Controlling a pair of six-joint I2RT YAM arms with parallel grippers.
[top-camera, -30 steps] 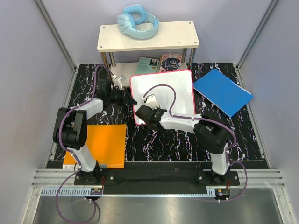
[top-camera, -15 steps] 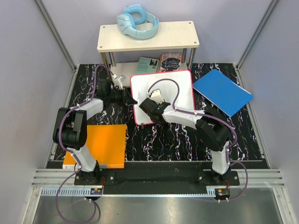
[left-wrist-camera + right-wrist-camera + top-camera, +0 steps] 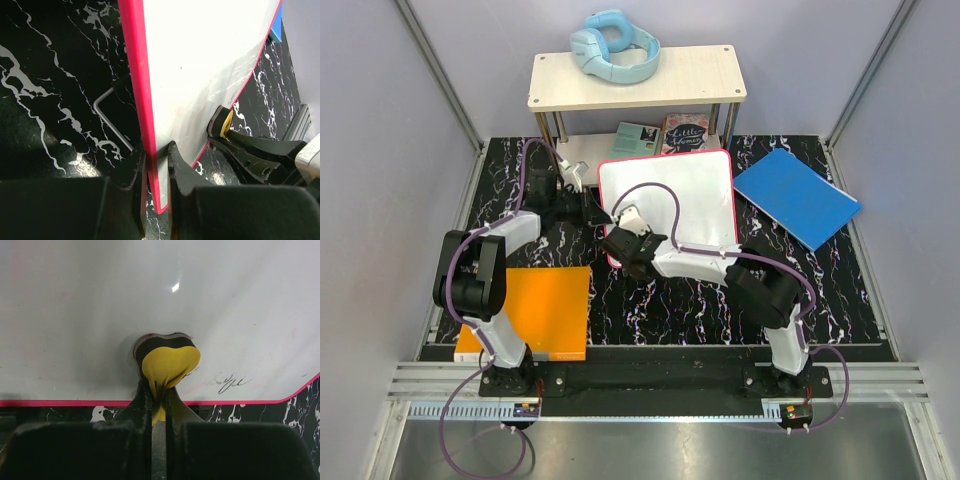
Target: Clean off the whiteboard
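Two grippers meet the whiteboard (image 3: 695, 195). The left gripper (image 3: 156, 156) is clamped thin on its pink edge, and the board runs away ahead of the fingers. The right gripper (image 3: 157, 390) pinches a yellow eraser pad (image 3: 169, 361), pressed on the board just ahead. A faint dark scribble (image 3: 230, 384) lies to the pad's right.

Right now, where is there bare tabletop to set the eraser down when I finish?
Bare tabletop lies between the orange sheet and the right arm, and nearside of the blue sheet. Crowded: the whiteboard's left edge, where the left tool and right tool sit close, and under the shelf.
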